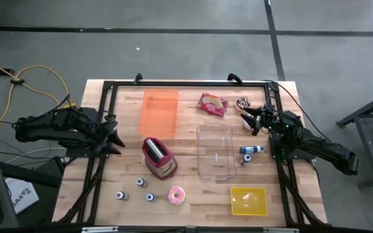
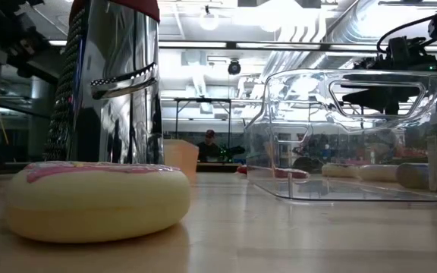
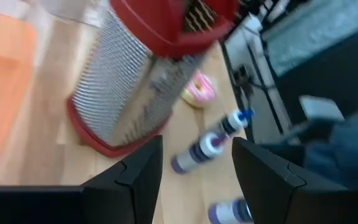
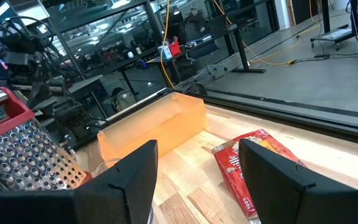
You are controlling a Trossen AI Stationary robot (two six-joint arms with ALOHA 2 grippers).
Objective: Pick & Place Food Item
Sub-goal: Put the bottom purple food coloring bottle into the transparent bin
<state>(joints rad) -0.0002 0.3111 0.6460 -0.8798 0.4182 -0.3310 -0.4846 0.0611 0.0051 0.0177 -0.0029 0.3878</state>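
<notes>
A: High view? 
B: Snack packet (image 1: 213, 104) flat on counter (image 1: 193, 194), far side, near right claw (image 1: 256, 122); left claw (image 1: 115, 137) moves.

A: Wrist views? 
B: Both claws spread, empty. Packet looks light, crinkly, slippery; pinch its edge.

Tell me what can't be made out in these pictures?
- Red snack packet: its print is too small to read in the right wrist view, and the right hand covers its lower end.
- Small bottles: labels blurred in the left wrist view.
- Grater: top cut off in the low view.
</notes>
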